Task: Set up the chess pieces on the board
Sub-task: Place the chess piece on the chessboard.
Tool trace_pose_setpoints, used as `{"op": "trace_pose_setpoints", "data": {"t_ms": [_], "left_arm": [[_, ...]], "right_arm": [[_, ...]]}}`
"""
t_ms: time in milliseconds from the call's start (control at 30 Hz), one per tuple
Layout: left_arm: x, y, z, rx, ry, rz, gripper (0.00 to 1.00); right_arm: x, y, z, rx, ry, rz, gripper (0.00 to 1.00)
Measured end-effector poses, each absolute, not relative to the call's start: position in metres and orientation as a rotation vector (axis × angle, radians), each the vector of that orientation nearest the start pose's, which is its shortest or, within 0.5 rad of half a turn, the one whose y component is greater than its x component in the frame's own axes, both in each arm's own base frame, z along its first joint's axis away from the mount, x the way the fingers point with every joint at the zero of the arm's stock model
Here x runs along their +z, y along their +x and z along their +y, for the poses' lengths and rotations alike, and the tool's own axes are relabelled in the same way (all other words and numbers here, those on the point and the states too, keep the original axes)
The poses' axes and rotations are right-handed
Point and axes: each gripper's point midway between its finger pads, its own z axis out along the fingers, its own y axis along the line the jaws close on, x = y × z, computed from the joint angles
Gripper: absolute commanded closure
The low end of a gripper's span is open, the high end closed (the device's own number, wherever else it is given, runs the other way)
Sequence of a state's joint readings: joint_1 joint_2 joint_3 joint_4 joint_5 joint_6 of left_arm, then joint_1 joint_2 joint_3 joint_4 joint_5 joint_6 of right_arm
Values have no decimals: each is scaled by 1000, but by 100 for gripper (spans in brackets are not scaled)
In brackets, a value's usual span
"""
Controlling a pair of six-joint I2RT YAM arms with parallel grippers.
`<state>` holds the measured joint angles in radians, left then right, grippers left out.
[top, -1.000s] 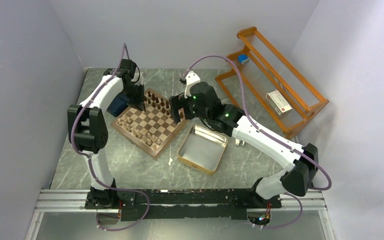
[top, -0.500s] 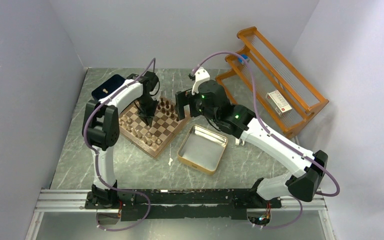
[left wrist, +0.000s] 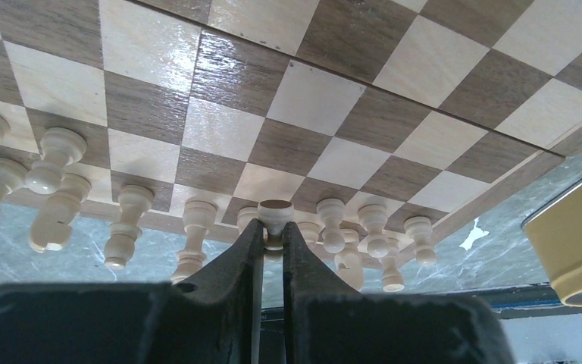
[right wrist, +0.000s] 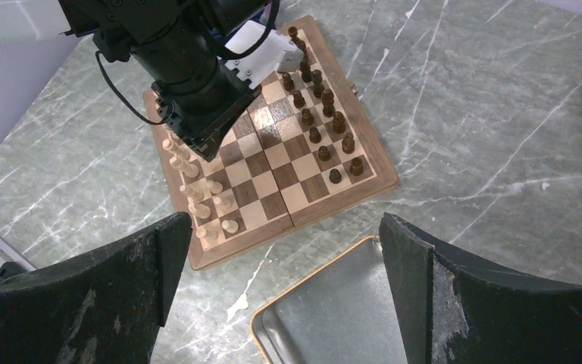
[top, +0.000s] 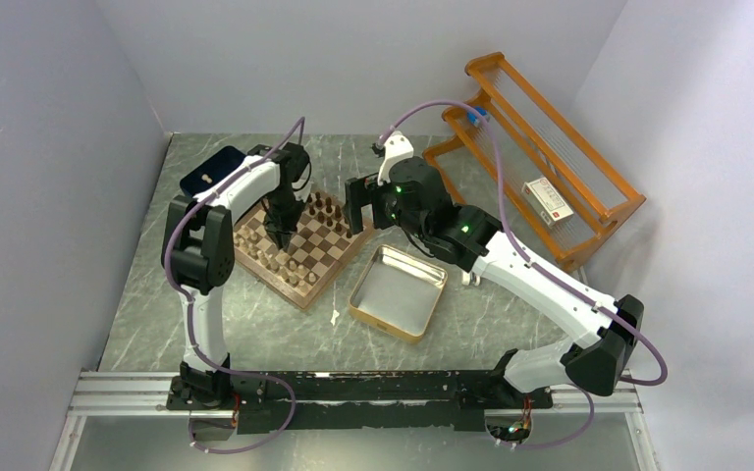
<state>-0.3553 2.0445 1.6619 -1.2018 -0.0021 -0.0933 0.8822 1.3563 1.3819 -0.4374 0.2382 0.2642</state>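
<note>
Left gripper [left wrist: 274, 233] pinches small chess piece [left wrist: 275, 214] over board [left wrist: 311, 98]; pale row [left wrist: 197, 220] crowds close, descent may topple neighbours; right gripper [right wrist: 284, 227] gapes wide, empty.

Soft, even overhead light fills the top view; shadows are faint. In the left wrist view glare streaks the pale squares of the board [left wrist: 151, 57]; the left gripper [left wrist: 273, 235], close to the lens, looks dark and perhaps slightly soft.

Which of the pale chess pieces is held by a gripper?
The pale piece pinched between the left gripper's fingers; most other pale pieces stand free along the edge of the board.
</note>
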Motion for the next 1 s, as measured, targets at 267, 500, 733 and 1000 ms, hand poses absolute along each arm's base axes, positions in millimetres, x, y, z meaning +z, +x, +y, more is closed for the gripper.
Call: {"op": "trace_pose_setpoints", "data": {"t_ms": [267,500,733,1000], "left_arm": [[62,320,-118,51,420,3135,93],[59,317,-116,60,423,3146,92],[57,317,-117,63,428,3152,91],[51,315,-116,72,432,3172,91]], "right_arm": [[302,292,299,485,-440,1951,0],[303,293,297,474,-431,1948,0],[308,294,294,463,-423,1935,0],[309,295,291,450,-418,1931,0]]}}
